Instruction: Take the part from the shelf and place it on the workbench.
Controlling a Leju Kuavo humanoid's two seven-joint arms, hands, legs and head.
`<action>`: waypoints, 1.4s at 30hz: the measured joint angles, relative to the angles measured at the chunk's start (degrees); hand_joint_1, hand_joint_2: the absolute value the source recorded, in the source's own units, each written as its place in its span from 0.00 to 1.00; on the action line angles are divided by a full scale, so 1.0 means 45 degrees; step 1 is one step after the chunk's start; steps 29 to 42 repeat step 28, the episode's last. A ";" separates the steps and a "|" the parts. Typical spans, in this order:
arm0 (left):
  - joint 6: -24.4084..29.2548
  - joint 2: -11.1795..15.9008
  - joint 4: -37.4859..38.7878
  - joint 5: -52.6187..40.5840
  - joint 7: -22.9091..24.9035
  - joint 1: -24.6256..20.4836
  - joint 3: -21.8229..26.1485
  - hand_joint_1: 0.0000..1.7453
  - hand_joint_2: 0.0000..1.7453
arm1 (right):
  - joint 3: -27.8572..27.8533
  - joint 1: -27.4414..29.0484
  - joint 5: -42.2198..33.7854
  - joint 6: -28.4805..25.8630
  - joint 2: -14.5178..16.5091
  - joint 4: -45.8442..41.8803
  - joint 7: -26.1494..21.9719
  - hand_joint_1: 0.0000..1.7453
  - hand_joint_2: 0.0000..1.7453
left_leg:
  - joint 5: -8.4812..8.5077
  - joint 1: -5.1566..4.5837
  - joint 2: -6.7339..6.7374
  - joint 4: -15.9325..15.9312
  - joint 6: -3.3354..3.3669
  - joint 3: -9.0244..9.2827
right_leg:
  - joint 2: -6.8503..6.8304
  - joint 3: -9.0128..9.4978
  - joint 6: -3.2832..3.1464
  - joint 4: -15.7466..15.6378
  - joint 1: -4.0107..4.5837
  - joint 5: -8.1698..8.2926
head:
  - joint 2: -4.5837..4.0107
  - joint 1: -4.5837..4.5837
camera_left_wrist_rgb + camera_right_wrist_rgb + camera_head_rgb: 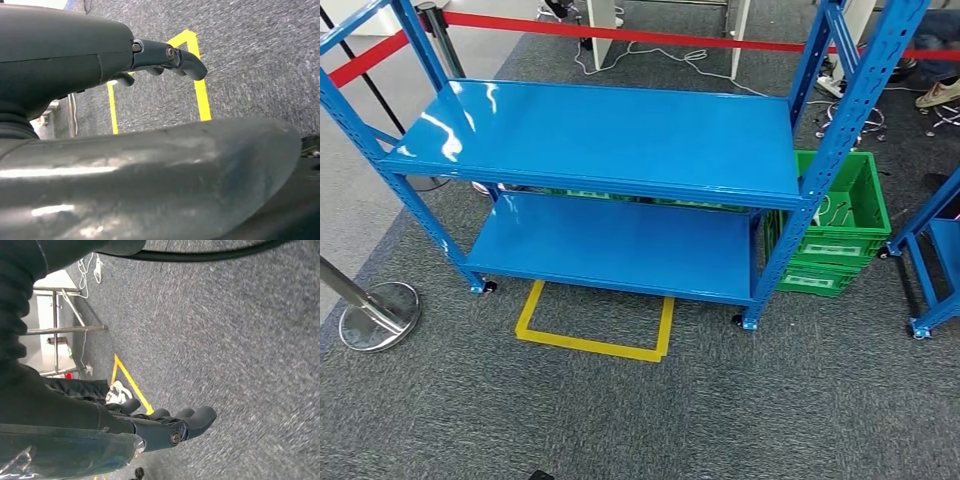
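A blue shelf [607, 140] on small wheels is seen ahead in the head view, with an upper board and a lower board [614, 245], both bare where they can be seen. No part is seen on either board; where the part lies cannot be told from these views. A green crate [841, 225] stands just beside the shelf's right post, with cables lying inside it. A yellow tape rectangle [595, 325] is marked on the grey carpet in front of the lower board. A red barrier tape [622, 35] runs behind the shelf.

Left hand [166, 57]: seen in the left wrist view hanging over the carpet near the yellow tape; fingers apart, nothing held, judged released.

Right hand [170, 425]: seen in the right wrist view over the carpet, fingers stretched out and slightly curled, nothing between them, judged released.

Step in hand, as judged: the approach to the shelf, with both arms hanging down; the pick is not yet begun.

Next move, as judged: the part has to be found first, perhaps on a stretch of board hidden from view or on the second blue frame [935, 260] at the right edge. Only then can an arm be raised toward it.
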 joint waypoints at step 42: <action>-0.0012 -0.0025 0.0000 -0.0100 -0.0002 -0.0040 0.0000 0.00 0.00 | 0.0340 0.0035 0.0308 0.0064 -0.0024 -0.0005 0.0080 0.00 0.00 | 0.0810 0.0080 -0.0166 -0.2385 0.0290 0.1115 | 0.0088 -0.0111 0.0355 0.0002 0.0077 0.0078 | 0.0001 0.0039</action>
